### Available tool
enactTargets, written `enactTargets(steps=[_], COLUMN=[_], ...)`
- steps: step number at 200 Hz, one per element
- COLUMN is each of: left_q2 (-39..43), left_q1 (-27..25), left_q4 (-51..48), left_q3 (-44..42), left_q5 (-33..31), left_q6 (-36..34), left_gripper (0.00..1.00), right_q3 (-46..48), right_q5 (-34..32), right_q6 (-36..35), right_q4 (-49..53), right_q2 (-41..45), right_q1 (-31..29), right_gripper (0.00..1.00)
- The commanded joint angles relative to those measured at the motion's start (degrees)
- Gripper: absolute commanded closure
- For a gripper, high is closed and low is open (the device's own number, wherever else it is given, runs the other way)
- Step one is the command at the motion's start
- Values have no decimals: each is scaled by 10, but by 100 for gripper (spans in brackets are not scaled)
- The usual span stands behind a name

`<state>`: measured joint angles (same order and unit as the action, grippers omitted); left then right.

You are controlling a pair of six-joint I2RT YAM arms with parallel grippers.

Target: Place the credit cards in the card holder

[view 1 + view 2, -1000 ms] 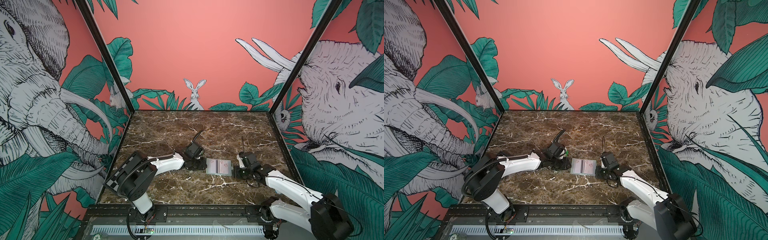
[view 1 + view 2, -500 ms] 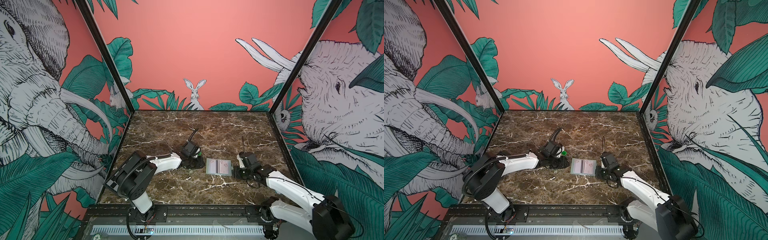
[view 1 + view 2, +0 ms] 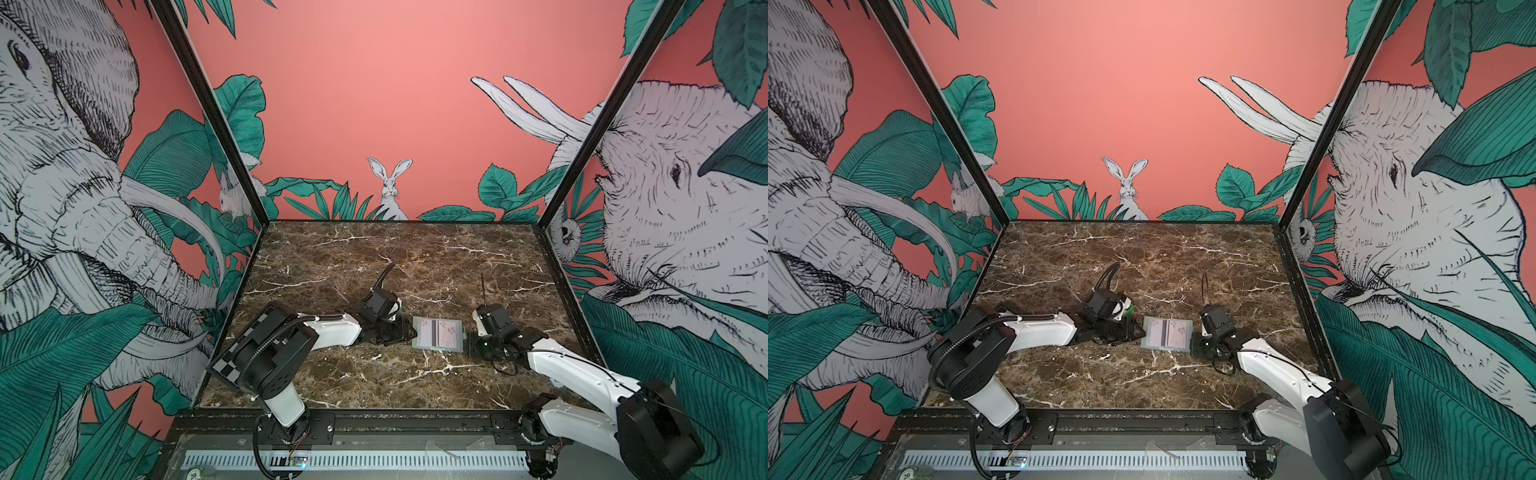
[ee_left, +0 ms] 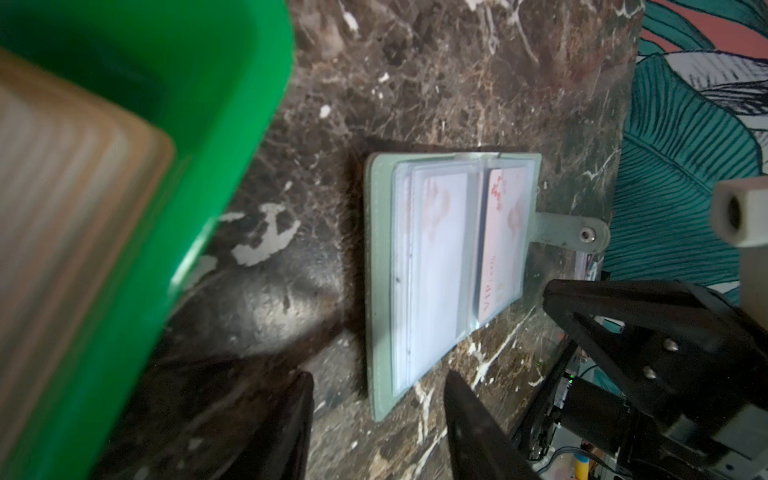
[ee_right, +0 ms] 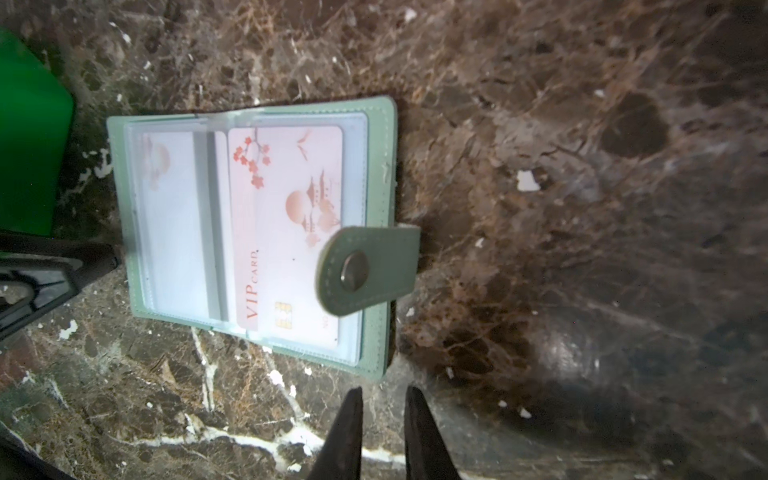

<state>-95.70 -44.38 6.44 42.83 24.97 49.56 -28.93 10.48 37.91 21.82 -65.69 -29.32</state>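
Partly done: open card holder (image 5: pixel 380 174) on counter (image 5: pixel 582 124) has two credit cards (image 5: pixel 286 216) sleeved; tan stack (image 4: pixel 62 216) waits in green tray (image 4: pixel 208 62) beside it. Both empty: left end effector (image 4: pixel 378 374) half-wide, right end effector (image 5: pixel 384 390) narrow.

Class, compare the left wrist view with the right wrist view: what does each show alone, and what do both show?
Left wrist only: a blurred tan-orange card stack and the wall mural. Right wrist only: the chip on the VIP card, seen clearly. Both: the open card holder on the marble table, the VIP card sleeved inside, and the green tray nearby.
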Motion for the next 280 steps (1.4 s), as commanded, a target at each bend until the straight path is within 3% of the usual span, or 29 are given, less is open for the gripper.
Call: enactTargets(steps=[1,117,163,203,241,280], left_q2=[-13,-36,-10,-19,-29,-54], left_q1=[-4,-8,-13,-30,-49,-54], left_q4=[25,12,-40,-117,-163,-181], left_q3=[3,21,30,68,103,125], left_q5=[13,17,-9,-53,-88,-99], left_q6=[15,6,-19,-51,-68,-72], left_gripper=[47,45,57,57,62,64], right_q3=[-23,-50,-85,-157,-219,-247], right_q5=[-3,8,-4,-61,-132,-156], right_q6=[-3,-7,-6,-26,-39,-66], right_q4=[-1,-14,-6,46,112,133], right_q2=[-16,-53,-54,-119,-171,-202], right_q1=[-3,-6,-38,-77,-102,-107], right_gripper=[81,80,80,79,67,44])
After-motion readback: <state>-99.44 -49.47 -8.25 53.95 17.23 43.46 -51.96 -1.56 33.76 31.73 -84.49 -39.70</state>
